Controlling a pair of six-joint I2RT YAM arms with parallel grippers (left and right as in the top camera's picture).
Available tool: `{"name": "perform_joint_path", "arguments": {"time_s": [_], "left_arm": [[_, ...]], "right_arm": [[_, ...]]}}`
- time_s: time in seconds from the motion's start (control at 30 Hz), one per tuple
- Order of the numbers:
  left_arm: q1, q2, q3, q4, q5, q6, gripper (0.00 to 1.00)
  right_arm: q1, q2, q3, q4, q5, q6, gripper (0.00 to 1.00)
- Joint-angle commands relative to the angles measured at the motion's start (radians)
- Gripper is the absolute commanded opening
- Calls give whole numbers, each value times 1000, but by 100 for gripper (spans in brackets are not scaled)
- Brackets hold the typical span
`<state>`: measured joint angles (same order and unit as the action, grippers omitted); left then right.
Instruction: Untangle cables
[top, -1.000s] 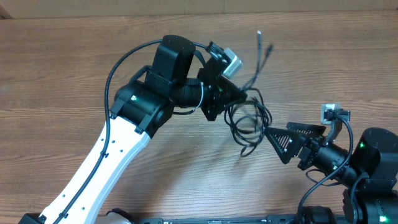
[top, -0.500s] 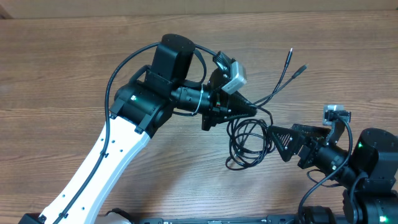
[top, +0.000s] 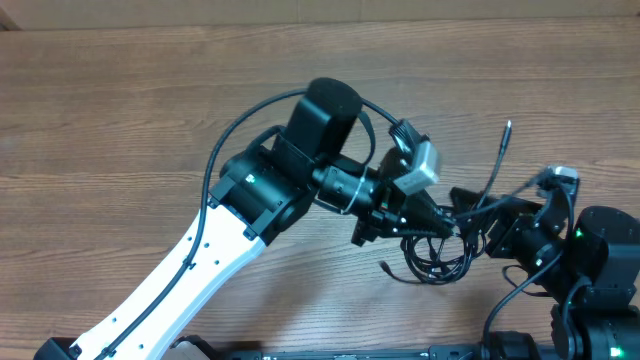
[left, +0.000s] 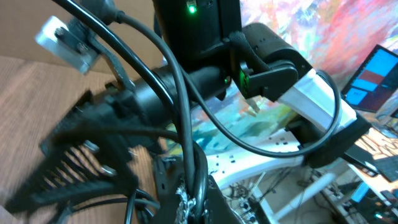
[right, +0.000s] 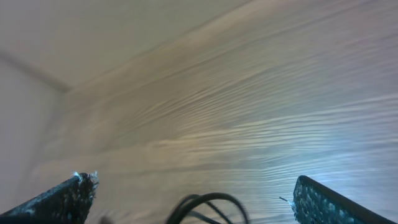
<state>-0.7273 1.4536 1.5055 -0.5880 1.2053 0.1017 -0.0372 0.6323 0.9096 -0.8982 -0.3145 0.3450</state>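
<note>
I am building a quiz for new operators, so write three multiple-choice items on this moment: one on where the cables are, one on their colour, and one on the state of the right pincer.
1. In the overhead view, where on the table is the tangle of cables?
A. at the far left edge
B. at the lower right, by the right arm
C. in the top left corner

2. What colour are the cables?
A. white
B. red
C. black

3. How does the right pincer stand?
A. open wide
B. shut on a plug
C. out of every view

Answers:
1 B: the loops lie just left of the right arm.
2 C: every strand is black.
3 A: the right wrist view shows it gaping, with a cable loop in the gap.
</note>
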Motion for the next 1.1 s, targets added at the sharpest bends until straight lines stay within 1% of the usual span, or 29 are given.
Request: {"name": "perform_joint_path", "arguments": {"time_s": [0.0, 0.03, 0.07, 0.13, 0.23, 0.43, 0.57, 0.63, 0.7, 0.8, 0.93, 1.0, 1.03, 1.07], "left_arm": [[-6, -3, 1, -15, 108, -24, 4], [-6, -3, 1, -15, 162, -23, 4], [-6, -3, 1, -15, 183, -23, 4], [-5, -3, 1, -22, 201, -23, 4], [-2, -3, 1, -31, 201, -23, 4], [44, -3, 1, -44, 201, -24, 4], [80, -3, 1, -43, 198, -30, 4], [101, -3, 1, -43, 197, -32, 4], [113, -3, 1, -43, 177, -43, 4], [136, -3, 1, -34, 51, -138, 4], [147, -3, 1, 3, -91, -272, 4], [148, -3, 1, 17, -150, -325, 4], [147, -3, 1, 21, -200, -373, 4], [147, -3, 1, 21, -231, -404, 4]], "right_arm": [[-3, 14, 21, 13, 306, 78, 100], [-3, 33, 21, 17, 375, 78, 100], [-3, 41, 21, 17, 397, 79, 100], [-3, 94, 21, 12, 463, 83, 100], [-3, 145, 21, -6, 516, 126, 100], [-3, 186, 21, -36, 507, 153, 100], [-3, 186, 21, -50, 386, 139, 100], [-3, 186, 21, -55, 266, 83, 100], [-3, 186, 21, -61, 191, 40, 100], [-3, 186, 21, -94, 55, -37, 100], [-3, 186, 21, -153, -187, -190, 100], [-3, 186, 21, -178, -261, -231, 100], [-3, 186, 21, -195, -301, -251, 100], [-3, 186, 21, -204, -316, -250, 100]]}}
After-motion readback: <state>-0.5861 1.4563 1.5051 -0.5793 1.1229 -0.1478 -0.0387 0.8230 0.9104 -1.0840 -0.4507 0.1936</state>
